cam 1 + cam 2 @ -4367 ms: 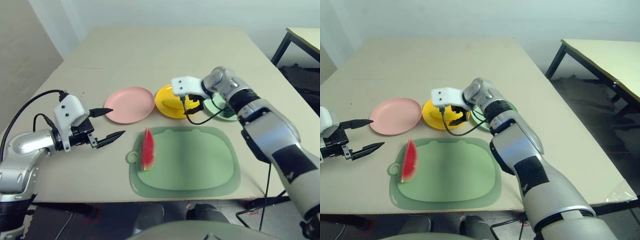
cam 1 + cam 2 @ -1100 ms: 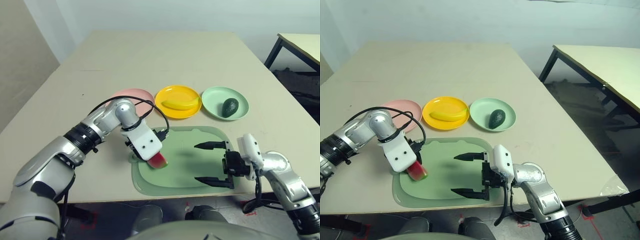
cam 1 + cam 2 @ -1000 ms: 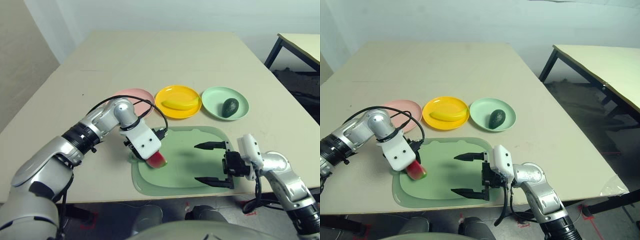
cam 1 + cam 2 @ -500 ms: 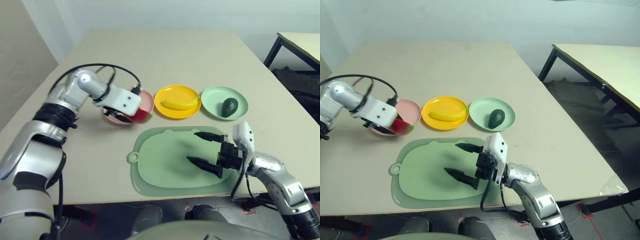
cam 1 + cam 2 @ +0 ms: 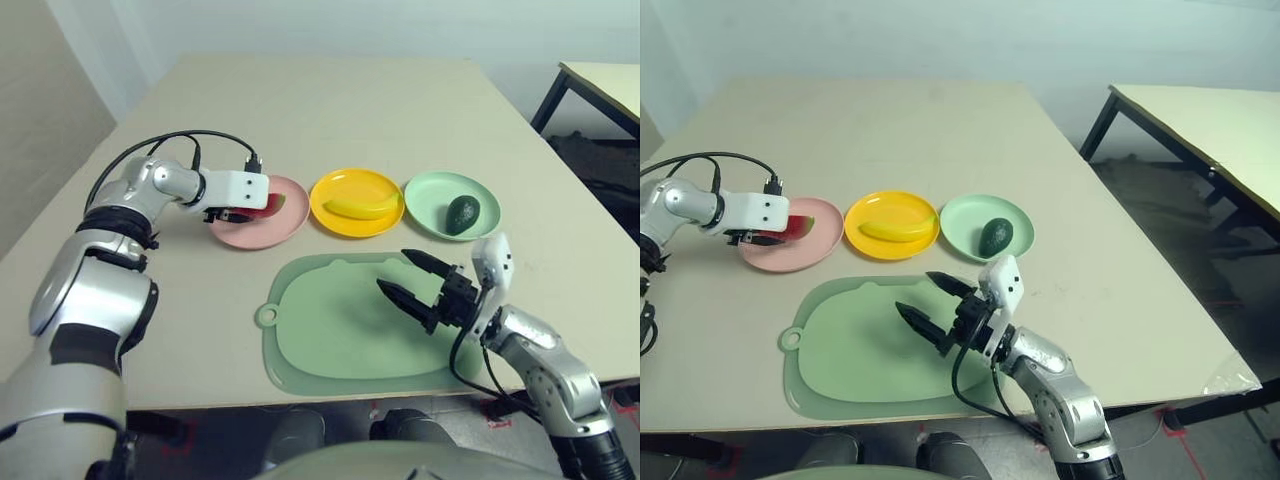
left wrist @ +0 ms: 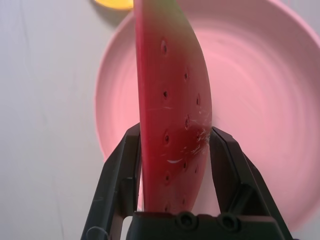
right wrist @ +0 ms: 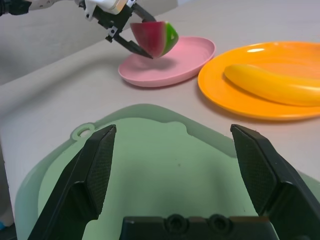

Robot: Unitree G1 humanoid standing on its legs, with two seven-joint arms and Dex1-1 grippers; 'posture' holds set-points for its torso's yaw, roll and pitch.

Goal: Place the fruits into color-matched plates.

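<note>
The left fingers [image 6: 175, 150] are closed on the wedge [image 6: 172, 100], one on each side, gripping it firmly, and here it is over the pink plate [image 5: 291, 220]! Across on the other side, the right fingers [image 7: 174, 150] stand wide apart, nothing between them, poised above the green mat [image 5: 375, 320].

Now to the plates, and two of the three look settled. The banana [image 5: 362, 208] lies in the yellow plate [image 5: 354, 179], colour on colour. The avocado [image 5: 462, 214] sits in the mint plate [image 5: 427, 200], towards one side of it, and that's a match too. The wedge is the last fruit to go, red to pink by the look of it, so I'd call this nearly done: lower it, let go, draw the arm back. The one worry is the release, as a long curved piece like that could roll or tip as it lands.

And what a difference the angles make! From the head, the wedge overlaps the plate so neatly you might think it was already down. The right wrist view says otherwise: there it hangs above the plate, with a gap beneath it. The left wrist view gives us the seeds on the red face and the finger on either side, which from the head are largely tucked behind the white wrist housing [image 5: 240, 188]. All of it plays out on the pale tabletop [image 5: 330, 110].
</note>
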